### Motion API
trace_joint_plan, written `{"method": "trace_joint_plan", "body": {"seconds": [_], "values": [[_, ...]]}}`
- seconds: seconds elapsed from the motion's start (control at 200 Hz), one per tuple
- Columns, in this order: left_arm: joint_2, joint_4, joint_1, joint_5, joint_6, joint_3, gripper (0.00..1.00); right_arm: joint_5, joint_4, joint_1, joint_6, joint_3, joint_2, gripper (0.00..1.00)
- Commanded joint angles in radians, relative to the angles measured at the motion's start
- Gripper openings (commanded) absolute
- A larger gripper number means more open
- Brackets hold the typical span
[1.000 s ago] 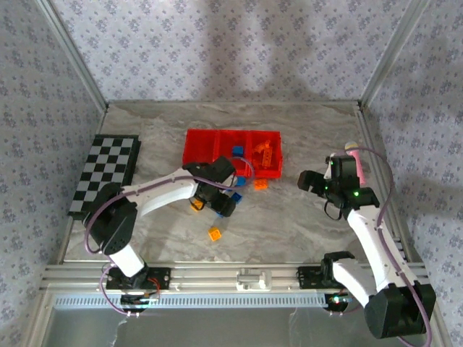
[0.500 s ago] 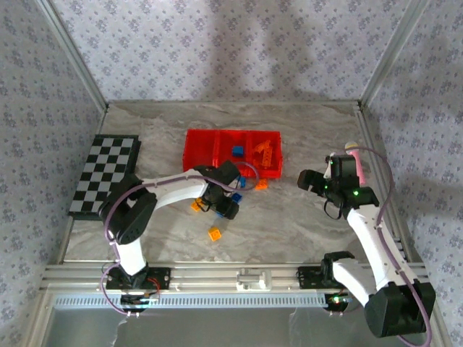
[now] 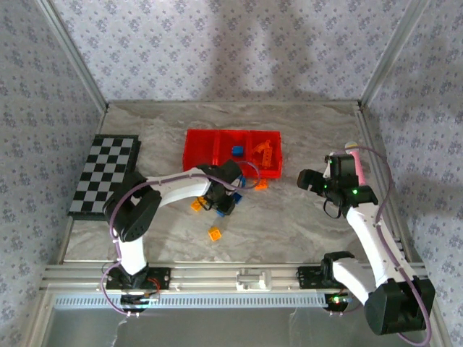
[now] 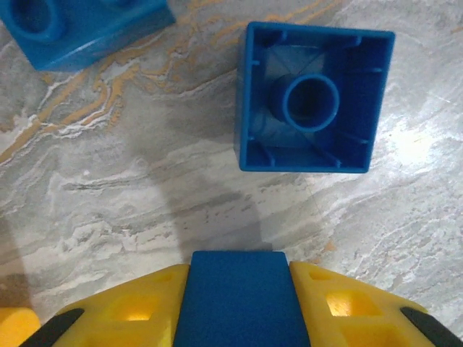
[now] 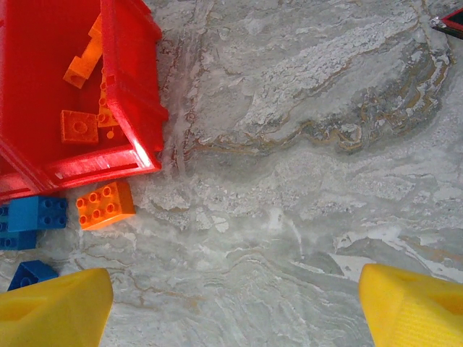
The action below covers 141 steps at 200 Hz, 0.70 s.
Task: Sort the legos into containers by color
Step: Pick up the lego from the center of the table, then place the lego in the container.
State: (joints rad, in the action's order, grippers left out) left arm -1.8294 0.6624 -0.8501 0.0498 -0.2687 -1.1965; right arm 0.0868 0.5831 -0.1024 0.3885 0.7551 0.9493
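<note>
Blue plastic fills the gap between the yellow fingers (image 4: pixel 123 318) of our left gripper (image 4: pixel 239 309). At the bottom edge of the left wrist view, both fingers press against the sides of the held blue brick (image 4: pixel 239 282). We cannot tell whether it rests on the marble table (image 4: pixel 145 181) or hangs just above it. Beyond it, in the upper right of the frame, an upturned blue brick (image 4: pixel 312 97) lies hollow side up, apart from the held one. A third blue brick (image 4: pixel 79 25) is cut off by the upper left corner.

In the right wrist view, our right gripper (image 5: pixel 231 318) is spread wide. Its yellow fingertips (image 5: pixel 54 307) sit in the two bottom corners with bare marble between them. Higher up at the left edge, an orange brick (image 5: pixel 106 204) lies on the table just beside the corner of the red containers (image 5: pixel 130 72). A flat blue brick (image 5: pixel 32 215) lies next to it. The end bin holds several orange pieces (image 5: pixel 79 126).

In the top view, a yellow-orange brick (image 3: pixel 215 233) lies below centre, nearest the arm bases. Another yellow-orange brick (image 3: pixel 196 206) lies just left of the left gripper, which points down at the table near the containers' lower edge. The containers sit above centre, with one blue piece (image 3: pixel 236 150) in the middle bin. A checkered board (image 3: pixel 105 173) lies at the left. A pink cylinder (image 3: pixel 354 148) stands behind the right arm.
</note>
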Motion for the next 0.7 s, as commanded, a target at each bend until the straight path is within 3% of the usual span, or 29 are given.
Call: {"method": "trace_joint_plan", "body": {"seconds": [0.0,0.24,0.39,0.54,0.7], "values": [[-0.001,0.075,0.005,-0.042,-0.007,-0.051,0.25,-0.008,-0.002,0.006,0.003,-0.001,-0.008,0.9],[0.036,0.192,0.018,-0.116,0.028,-0.269,0.23,-0.003,0.0,0.007,0.003,-0.002,-0.017,0.9],[0.014,0.217,0.086,-0.136,0.068,-0.469,0.26,-0.002,0.007,0.009,0.002,-0.005,-0.028,0.9],[-0.108,0.227,0.18,-0.126,0.077,-0.651,0.26,-0.001,-0.001,0.012,0.004,-0.016,-0.04,0.9],[-0.251,0.243,0.204,-0.14,0.087,-0.844,0.25,0.007,-0.008,0.012,0.012,-0.041,-0.047,0.9]]}}
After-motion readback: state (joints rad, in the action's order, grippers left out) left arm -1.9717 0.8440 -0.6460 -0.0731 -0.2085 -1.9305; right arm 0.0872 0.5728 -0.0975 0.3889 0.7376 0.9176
